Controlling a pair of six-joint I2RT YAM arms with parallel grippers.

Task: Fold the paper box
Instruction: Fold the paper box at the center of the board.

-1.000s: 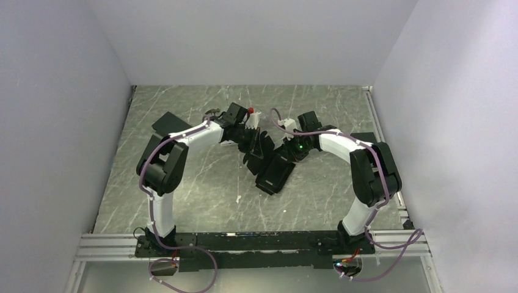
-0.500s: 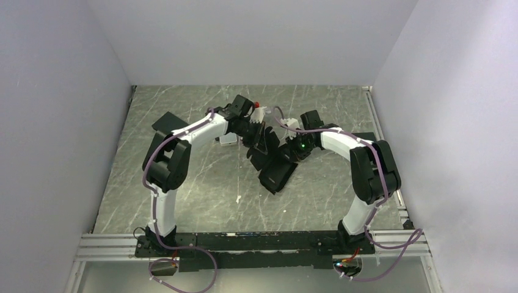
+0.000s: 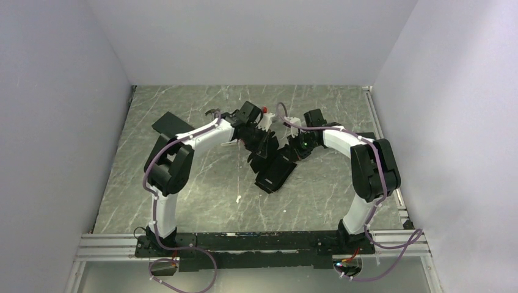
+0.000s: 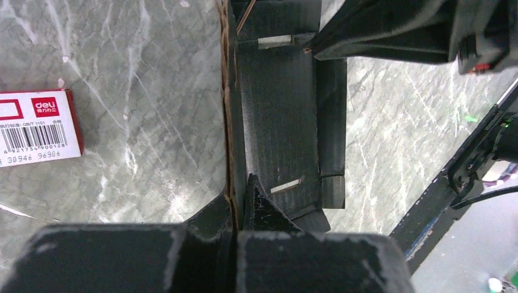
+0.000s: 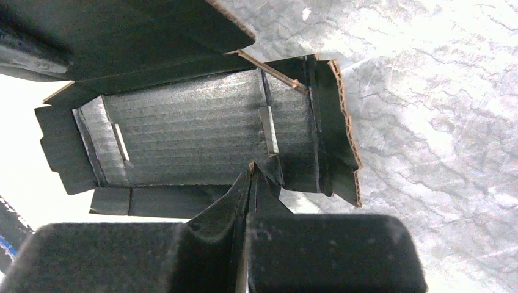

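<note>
Fingers of the left gripper (image 3: 261, 135) and the right gripper (image 3: 294, 148) converge on the paper box (image 3: 275, 172) in the top external view. The box sits partly raised on the marbled table (image 3: 183, 183), just right of centre frame. The jaws are too small to read from up here. The count is one box and two arms.

In the left wrist view, the left gripper (image 4: 235, 207) at bottom centre is clamped tight on an upright wall of the paper box (image 4: 278, 116). That wall's raw brown edge runs straight up the frame from between the jaws. Two pale slots show in the ribbed floor panel, one near the top and one low down. One red-and-white carton (image 4: 36, 128) lies well apart at the left edge.

In the right wrist view, the right gripper (image 5: 250, 183) is pinched closed on the near edge of the paper box (image 5: 189, 134). The ribbed inner panel fills mid-frame, again with two slots, and one flap overhangs from the upper left.

The box looks light. It is thin corrugated card that is likely stiff across a panel yet willing to hinge at its creases. Its raw edges could crush or tear under a hard squeeze. The matte face should not slip much. The best hold is probably on a wall or flap close to its fold line, not out at a notched tab.
</note>
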